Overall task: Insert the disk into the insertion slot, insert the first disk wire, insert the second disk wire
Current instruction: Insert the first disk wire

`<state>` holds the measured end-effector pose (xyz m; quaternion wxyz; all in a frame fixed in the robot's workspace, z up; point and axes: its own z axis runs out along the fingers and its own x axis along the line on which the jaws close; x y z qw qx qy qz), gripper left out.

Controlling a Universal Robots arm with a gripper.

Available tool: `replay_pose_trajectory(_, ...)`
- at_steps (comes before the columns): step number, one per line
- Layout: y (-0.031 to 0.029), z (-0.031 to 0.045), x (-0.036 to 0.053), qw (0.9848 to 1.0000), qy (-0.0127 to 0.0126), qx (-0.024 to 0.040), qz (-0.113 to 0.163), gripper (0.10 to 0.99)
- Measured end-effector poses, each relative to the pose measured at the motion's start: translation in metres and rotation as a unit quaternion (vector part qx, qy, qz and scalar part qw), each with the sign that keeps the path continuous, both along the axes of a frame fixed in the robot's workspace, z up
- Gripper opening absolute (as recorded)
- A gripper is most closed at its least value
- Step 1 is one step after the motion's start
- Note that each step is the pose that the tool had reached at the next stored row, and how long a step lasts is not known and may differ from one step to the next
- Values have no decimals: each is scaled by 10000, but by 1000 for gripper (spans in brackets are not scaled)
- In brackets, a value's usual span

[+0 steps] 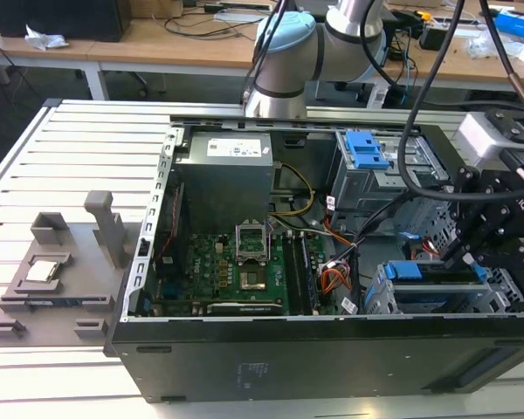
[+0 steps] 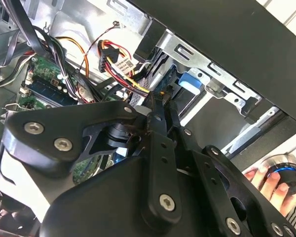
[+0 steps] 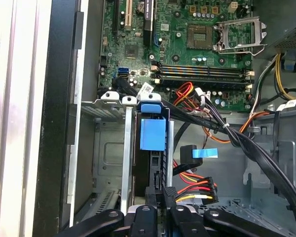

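The disk looks to be sitting down in the slot of the grey cage at the corner of the open computer case, on the exterior view's right. In the first wrist view its blue frame stands between the cage's metal rails. So I'd say the first step is done, or nearly.

The two wires seem still to be out. A black plug with a blue tab and a red-and-yellow cable lie loose just beside the disk.

The tool has its fingers drawn together with hardly a gap, tips right at the disk's near edge. Whether they pinch anything there, I can't make out.
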<state>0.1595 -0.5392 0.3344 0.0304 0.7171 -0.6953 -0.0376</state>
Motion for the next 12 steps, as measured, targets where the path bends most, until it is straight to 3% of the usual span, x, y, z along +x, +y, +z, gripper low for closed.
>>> replay_pose_trajectory(4,-1,-10,0,10000,1,9,0,180)
replay_pose_trajectory(5,-2,4,0,10000,0,3,0,247)
replay_pose_trajectory(9,4,177,-1,10000,0,3,-1,247)
replay_pose_trajectory(11,12,205,0,10000,0,4,0,231)
replay_pose_trajectory(12,12,207,0,10000,1,5,0,165)
